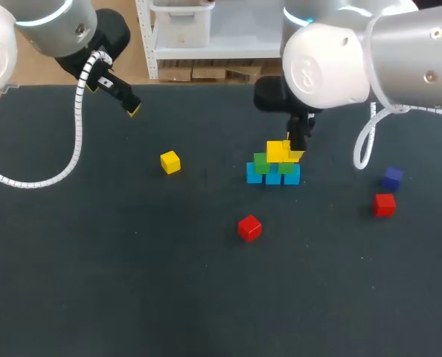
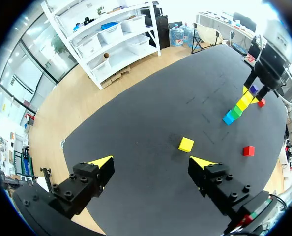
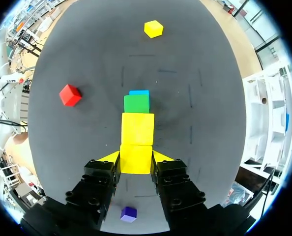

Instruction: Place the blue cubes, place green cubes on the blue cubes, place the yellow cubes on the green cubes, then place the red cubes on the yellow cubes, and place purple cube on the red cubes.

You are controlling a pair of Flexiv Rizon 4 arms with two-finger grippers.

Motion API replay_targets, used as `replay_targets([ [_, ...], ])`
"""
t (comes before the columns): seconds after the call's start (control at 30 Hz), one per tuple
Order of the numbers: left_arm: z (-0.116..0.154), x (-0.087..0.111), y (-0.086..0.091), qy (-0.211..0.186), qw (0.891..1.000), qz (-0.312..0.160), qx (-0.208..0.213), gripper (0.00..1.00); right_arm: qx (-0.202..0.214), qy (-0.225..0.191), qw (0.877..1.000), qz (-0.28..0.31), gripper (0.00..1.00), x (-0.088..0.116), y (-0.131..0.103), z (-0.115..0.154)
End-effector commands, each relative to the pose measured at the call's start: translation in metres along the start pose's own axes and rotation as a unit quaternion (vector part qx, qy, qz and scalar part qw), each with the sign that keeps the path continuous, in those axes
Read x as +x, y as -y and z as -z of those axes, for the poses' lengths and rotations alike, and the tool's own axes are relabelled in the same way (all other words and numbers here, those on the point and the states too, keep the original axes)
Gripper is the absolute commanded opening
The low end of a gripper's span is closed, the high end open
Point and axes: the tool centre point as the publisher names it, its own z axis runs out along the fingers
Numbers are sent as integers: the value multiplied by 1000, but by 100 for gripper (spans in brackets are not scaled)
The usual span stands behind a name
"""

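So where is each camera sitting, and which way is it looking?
Head view: above and behind, looking down on the table; left arm and right arm show.
Left wrist view: on the left wrist, looking across the table; its open left gripper shows.
Right wrist view: on the right wrist, looking down on the stack; the right gripper grips a yellow cube.
Shared: all three see the stack and the loose yellow cube.
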Motion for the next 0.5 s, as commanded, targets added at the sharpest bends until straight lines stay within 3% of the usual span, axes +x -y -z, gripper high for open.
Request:
replay_targets([
  [0.03,0,-1,-1,0,1000,-1,2,100,-2,0,1000,0,0,0,2,-1],
  [0.27,0,-1,-1,0,1000,-1,2,100,-3,0,1000,0,4,0,2,-1],
  [0.5,0,-1,-1,0,1000,-1,2,100,-2,0,1000,-1,42,0,2,-1],
])
